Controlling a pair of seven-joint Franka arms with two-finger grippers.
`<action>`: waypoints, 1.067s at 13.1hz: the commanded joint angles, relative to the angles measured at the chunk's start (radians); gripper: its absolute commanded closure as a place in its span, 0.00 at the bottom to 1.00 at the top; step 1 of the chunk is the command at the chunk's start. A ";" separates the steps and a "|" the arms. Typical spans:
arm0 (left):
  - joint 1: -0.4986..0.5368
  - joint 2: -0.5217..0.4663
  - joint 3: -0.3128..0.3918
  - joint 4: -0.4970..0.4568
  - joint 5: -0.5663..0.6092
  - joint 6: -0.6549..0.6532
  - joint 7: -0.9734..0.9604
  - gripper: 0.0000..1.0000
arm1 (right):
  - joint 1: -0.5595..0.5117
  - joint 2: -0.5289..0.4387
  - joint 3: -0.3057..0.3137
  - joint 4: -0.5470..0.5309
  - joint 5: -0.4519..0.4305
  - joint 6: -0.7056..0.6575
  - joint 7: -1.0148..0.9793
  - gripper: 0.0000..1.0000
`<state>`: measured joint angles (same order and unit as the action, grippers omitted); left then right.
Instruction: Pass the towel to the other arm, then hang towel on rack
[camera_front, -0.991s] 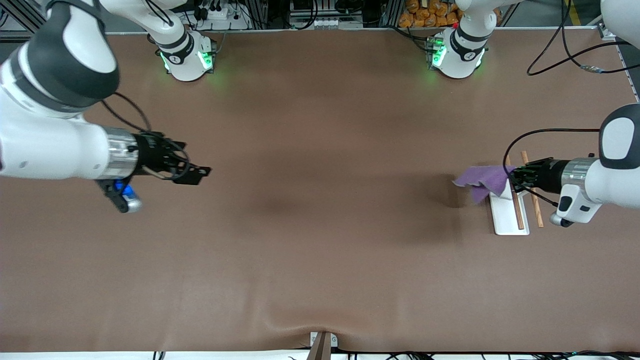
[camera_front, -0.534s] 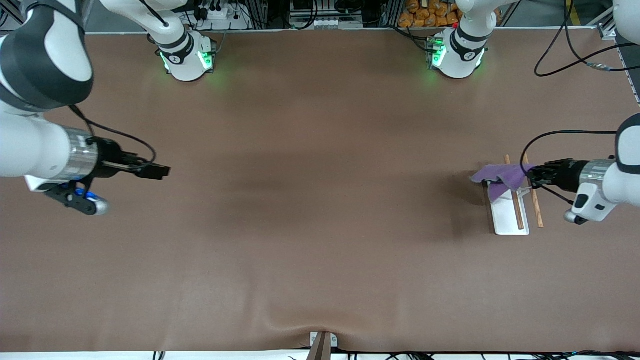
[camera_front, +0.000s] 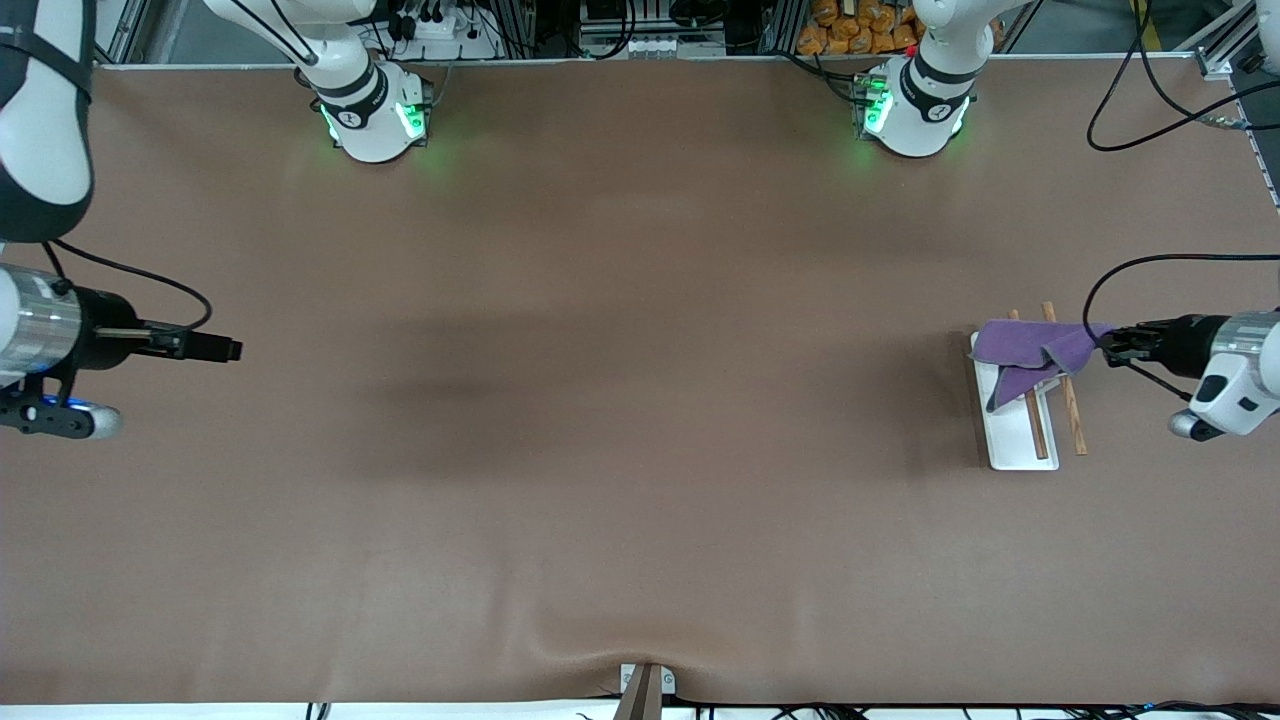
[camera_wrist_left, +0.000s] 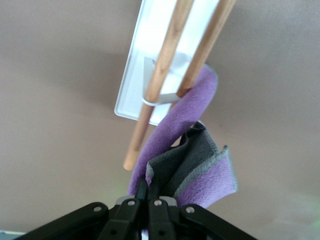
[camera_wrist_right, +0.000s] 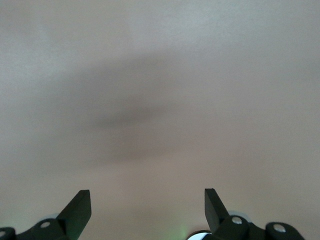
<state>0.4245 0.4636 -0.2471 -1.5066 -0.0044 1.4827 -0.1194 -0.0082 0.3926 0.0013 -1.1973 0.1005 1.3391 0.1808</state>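
Note:
The purple towel (camera_front: 1030, 348) drapes over the two brown wooden rods of the rack (camera_front: 1012, 432), whose white flat base lies at the left arm's end of the table. My left gripper (camera_front: 1106, 345) is shut on the towel's edge, just past the rods. In the left wrist view the towel (camera_wrist_left: 197, 165) hangs folded from the pinched fingers (camera_wrist_left: 142, 192), with the rack (camera_wrist_left: 150, 45) and its white crosspiece beneath. My right gripper (camera_front: 232, 349) hovers open over bare table at the right arm's end, nothing between its fingers (camera_wrist_right: 77, 210).
The brown table mat (camera_front: 640, 400) spreads between the two arms. Black cables (camera_front: 1150, 100) trail near the left arm's end. A small bracket (camera_front: 645, 685) sits at the table edge nearest the front camera.
My left gripper has drawn the towel across the rack's rods toward the left arm's end of the table. My right gripper has pulled back toward the right arm's end, still open.

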 joint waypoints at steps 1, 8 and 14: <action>0.040 0.032 -0.014 0.009 0.017 0.031 0.063 1.00 | -0.027 -0.023 0.020 -0.016 -0.013 0.014 -0.035 0.00; 0.088 0.070 -0.014 0.011 0.015 0.076 0.181 1.00 | -0.029 -0.138 0.022 -0.051 -0.013 -0.049 -0.055 0.00; 0.118 0.086 -0.014 0.011 0.017 0.103 0.305 0.64 | -0.016 -0.582 0.025 -0.709 -0.051 0.382 -0.057 0.00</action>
<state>0.5226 0.5326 -0.2474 -1.5062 -0.0044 1.5769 0.1351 -0.0199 -0.0232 0.0120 -1.6881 0.0869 1.6329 0.1394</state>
